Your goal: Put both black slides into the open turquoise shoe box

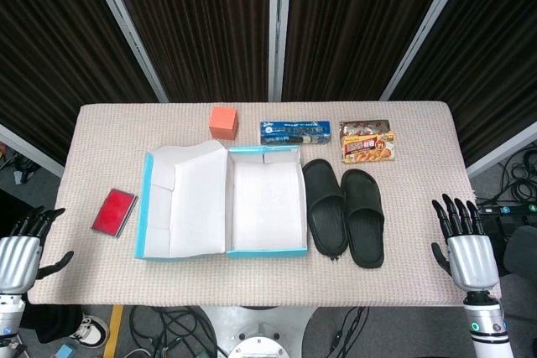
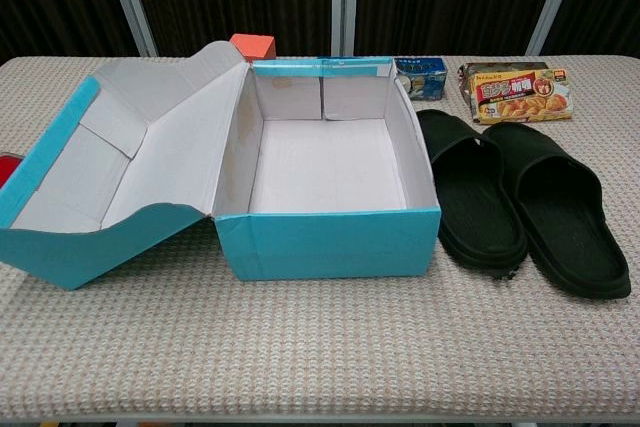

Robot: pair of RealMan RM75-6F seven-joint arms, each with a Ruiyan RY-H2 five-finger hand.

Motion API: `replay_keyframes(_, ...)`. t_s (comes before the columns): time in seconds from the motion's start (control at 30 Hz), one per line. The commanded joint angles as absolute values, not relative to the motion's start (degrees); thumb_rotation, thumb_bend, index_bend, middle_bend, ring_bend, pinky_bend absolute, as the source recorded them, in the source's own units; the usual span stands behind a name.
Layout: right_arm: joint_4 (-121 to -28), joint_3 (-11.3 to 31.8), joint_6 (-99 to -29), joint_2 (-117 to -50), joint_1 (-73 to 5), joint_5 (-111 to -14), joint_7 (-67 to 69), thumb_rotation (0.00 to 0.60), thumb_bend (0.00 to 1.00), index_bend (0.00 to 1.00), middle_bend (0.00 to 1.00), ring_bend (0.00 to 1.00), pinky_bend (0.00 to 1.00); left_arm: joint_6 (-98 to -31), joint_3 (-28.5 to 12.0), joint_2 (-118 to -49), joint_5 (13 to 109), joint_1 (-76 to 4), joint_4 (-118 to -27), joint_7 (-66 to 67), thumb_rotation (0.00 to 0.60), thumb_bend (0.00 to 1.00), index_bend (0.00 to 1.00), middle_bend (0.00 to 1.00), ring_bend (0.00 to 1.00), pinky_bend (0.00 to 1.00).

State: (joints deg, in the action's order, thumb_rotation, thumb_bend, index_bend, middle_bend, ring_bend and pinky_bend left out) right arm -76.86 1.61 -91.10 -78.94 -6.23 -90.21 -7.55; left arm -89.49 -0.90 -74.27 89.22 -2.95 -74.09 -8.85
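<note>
The turquoise shoe box [image 1: 267,202] sits open in the middle of the head view, its white inside bare, with its lid [image 1: 180,201] hinged back flat to the left so the two form one wide white spread edged in blue. In the chest view the box fills the centre and left of the frame, the lid sloping down toward the lower left. Just right of the box lie the two black slides, side by side and touching each other — the left slide [image 1: 325,205] close beside the box wall, the right slide [image 1: 364,216] next to it, both sole-down with their openings toward the lower edge of the frame. Along the upper part of the table [image 1: 419,282] stand an orange cube [image 1: 223,121], a blue snack packet [image 1: 294,132] and a red-and-yellow food packet [image 1: 367,141]; a flat red card [image 1: 113,211] lies at the left, close beside the lid. The left hand [image 1: 20,256] shows at the lower left corner, off the table edge, fingers spread and holding nothing. The right hand [image 1: 464,246] is at the lower right, back toward the camera, fingers straight and apart — also empty, and well apart from the slides. Neither hand appears in the chest view.
</note>
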Motion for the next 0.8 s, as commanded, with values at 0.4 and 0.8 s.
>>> replay_keyframes(0.4, -81.74, 2.29, -88.56, -76.04, -7.86, -91.62, -8.90, 0.600, 0.21, 0.00, 0.00, 0.00, 0.00, -88.74, 0.06, -72.04, 88.57, -1.92, -75.77, -9.62, 0.600, 0.18, 0.17, 0.21, 0.12, 0.22)
replay_keyframes(0.8, -97.11, 8.85, -72.87, -66.54, -17.22, -82.94, -20.35, 0.600, 0.01, 0.01, 0.11, 0.01, 0.16, -86.52, 0.51, -71.61, 88.18, -2.33, -74.54, -12.86, 0.600, 0.19, 0.17, 0.21, 0.10, 0.22)
